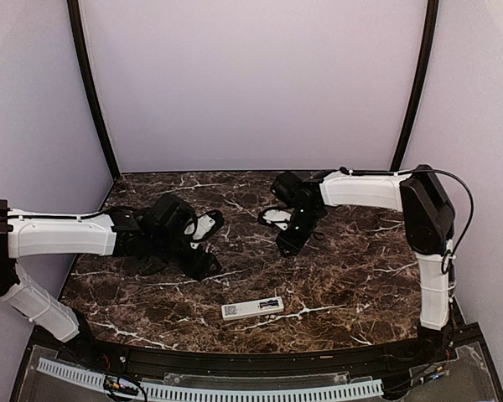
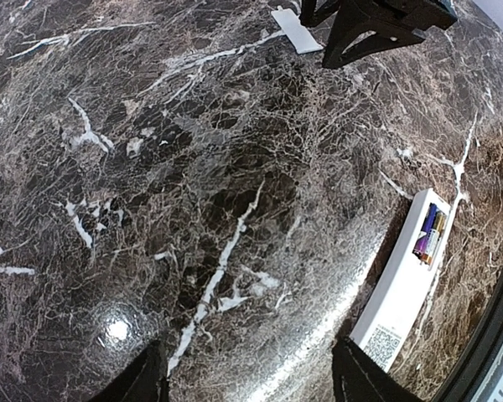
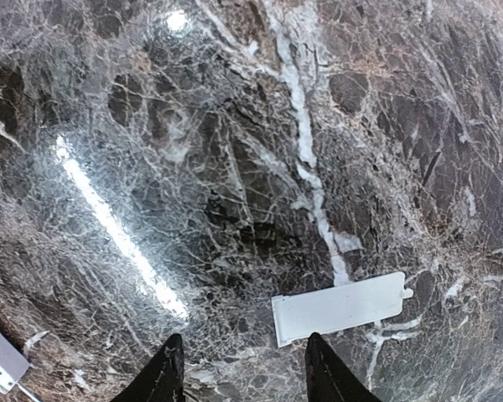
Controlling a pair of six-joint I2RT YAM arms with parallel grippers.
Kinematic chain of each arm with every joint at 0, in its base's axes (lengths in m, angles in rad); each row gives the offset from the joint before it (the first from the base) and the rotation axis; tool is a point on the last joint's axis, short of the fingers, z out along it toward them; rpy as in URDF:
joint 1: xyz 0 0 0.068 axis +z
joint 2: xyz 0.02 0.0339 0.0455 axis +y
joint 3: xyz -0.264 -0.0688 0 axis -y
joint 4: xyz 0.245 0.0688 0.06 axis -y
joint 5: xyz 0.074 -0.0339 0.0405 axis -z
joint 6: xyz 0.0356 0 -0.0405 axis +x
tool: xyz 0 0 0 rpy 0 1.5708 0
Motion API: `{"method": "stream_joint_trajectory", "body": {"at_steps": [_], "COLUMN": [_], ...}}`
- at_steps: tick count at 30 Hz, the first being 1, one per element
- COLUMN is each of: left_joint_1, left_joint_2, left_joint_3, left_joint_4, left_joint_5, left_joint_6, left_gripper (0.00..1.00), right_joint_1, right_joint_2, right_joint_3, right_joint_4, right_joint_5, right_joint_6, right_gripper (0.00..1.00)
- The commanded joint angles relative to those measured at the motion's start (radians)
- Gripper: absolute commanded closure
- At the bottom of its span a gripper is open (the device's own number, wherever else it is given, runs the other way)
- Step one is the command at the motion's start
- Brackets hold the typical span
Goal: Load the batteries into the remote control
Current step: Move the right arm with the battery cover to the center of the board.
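Note:
The white remote control (image 1: 252, 308) lies back side up near the table's front middle. It also shows in the left wrist view (image 2: 402, 289), with batteries (image 2: 428, 235) sitting in its open compartment. The white battery cover (image 3: 339, 306) lies flat on the marble just ahead of my right gripper (image 3: 243, 375), which is open and empty above it. The cover (image 1: 277, 216) lies beside the right gripper (image 1: 287, 243) at the table's middle back. My left gripper (image 2: 251, 381) is open and empty over bare marble, with the remote to its right; from above the left gripper (image 1: 201, 264) is left of centre.
The dark marble table (image 1: 360, 276) has a black raised rim along its front edge (image 1: 235, 358). Pale walls and two dark poles close in the back. A corner of the remote (image 3: 0, 358) shows at the lower left of the right wrist view.

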Motion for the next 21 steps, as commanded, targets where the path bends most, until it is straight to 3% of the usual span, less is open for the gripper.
{"method": "stream_joint_trajectory", "body": {"at_steps": [1,17,21], "left_joint_1": [0.006,0.006,0.005], "left_joint_2": [0.006,0.01,0.007], "left_joint_3": [0.015,0.014,0.016], "left_joint_4": [-0.014,-0.017,-0.018], "left_joint_5": [0.022,0.019,0.018], "left_joint_6": [0.013,0.019,0.022], "left_gripper": [0.34,0.35,0.35], "right_joint_1": [-0.009,-0.015,0.016], "right_joint_2": [0.048,0.036,-0.012], "right_joint_3": [0.022,-0.073,-0.132], "right_joint_4": [0.007,-0.006,-0.037], "right_joint_5": [0.008,-0.087,-0.112], "right_joint_6": [-0.053,-0.021,-0.001], "right_gripper": [0.57,0.93,0.99]}}
